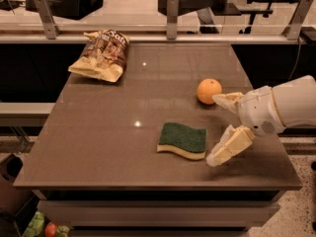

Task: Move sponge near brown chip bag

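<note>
The sponge [182, 139], dark green on top with a pale yellow foam layer, lies flat on the brown table [108, 132] at front centre-right. The brown chip bag [101, 55], crinkled brown and cream-yellow, lies at the far left of the table. My gripper [217, 130] comes in from the right on a white arm, just right of the sponge and low over the table. Its cream fingers [229, 146] are spread wide, one near the orange and one by the sponge's right edge. It is open and holds nothing.
An orange [209, 91] sits behind the sponge, close to my upper finger. A rail with metal posts [172, 15] runs along the table's far edge. Bins with items [42, 226] stand on the floor at lower left.
</note>
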